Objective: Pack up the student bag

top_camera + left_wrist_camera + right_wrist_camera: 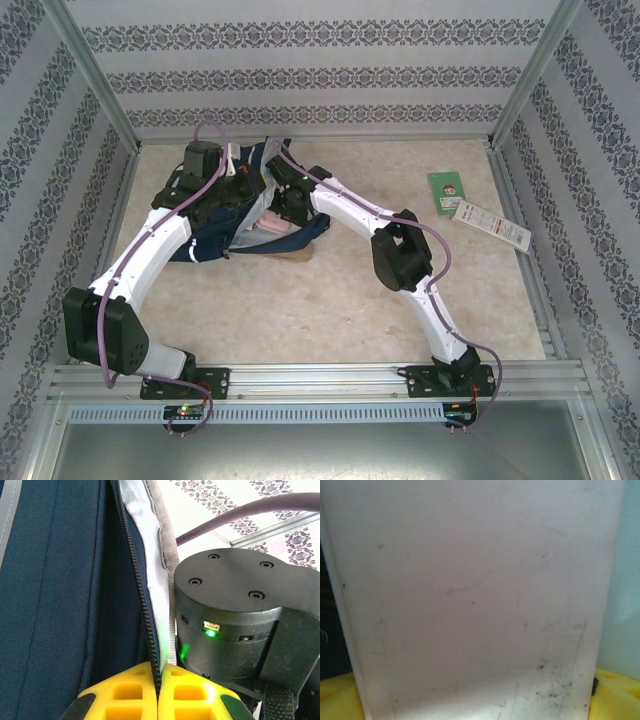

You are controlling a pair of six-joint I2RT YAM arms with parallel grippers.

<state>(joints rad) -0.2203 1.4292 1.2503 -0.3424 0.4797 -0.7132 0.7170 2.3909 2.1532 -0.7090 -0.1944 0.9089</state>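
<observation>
L end effector (159, 692): yellow fingers (125, 695) pressed together, pinching student bag (60, 605) at zipper edge (141, 605). Navy fabric to its left, grey lining (150, 545) to its right. R arm's black wrist housing (235, 615) sat just right of it, green LED (210, 632) lit.
R end effector (480, 700): jaws stood wide, pale pinkish flat item (470, 590) spanning gap btwn fingers; couldn't tell if gripped.
Bag lay on surface (340, 300) beneath both end effectors.
Well right of R end effector: green card (446, 192), white tag (492, 225).
</observation>
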